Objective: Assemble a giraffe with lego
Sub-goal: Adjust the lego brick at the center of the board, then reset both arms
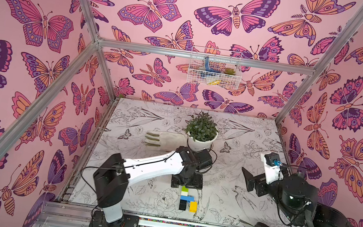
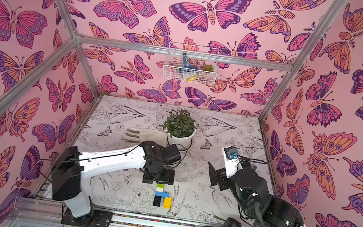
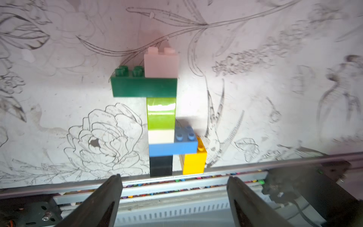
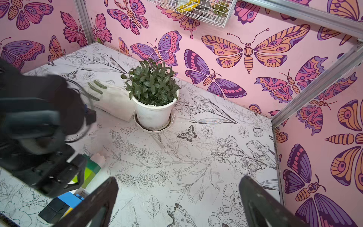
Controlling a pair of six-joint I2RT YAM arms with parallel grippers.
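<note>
giraffe [image 3: 161, 118]: tall thin lego-brick figure, lying flat on the white tabletop with black line-drawn flowers [image 1: 225, 187]; centre, near the front rail [image 1: 182, 225].
stack, top down: white square brick [image 3: 161, 63], long dark green brick [image 3: 144, 87], lime brick [image 3: 161, 114], second white brick [image 3: 160, 136], long blue brick [image 3: 172, 147], black leg [image 3: 161, 165].
overhang: the dark green brick sticks out past the neck on the black-leg side; the blue brick runs the opposite way.
yellow leg [image 3: 194, 163]: at the blue brick's free end, one stud showing past it; joined or just beside, cannot tell.
cream work glove with green fingers [image 1: 164, 139]: flat on the table, leftmost item, cuff just beside the white plastic pot [image 1: 200, 143].
left gripper [image 3: 174, 178]: fingers apart, nothing between them, no brick touched in the left wrist view; sits over the giraffe's head and hides it in both top views.
leafy green plant [image 1: 202, 127]: in that pot, behind the giraffe.
white wire basket [image 1: 212, 82]: hung on the back wall, above the plant; blue item [image 1: 206, 65] and small succulent [image 1: 229, 71] inside.
right gripper [image 4: 177, 181]: fingers wide apart, empty, over bare table right of the giraffe, well apart from it.
</note>
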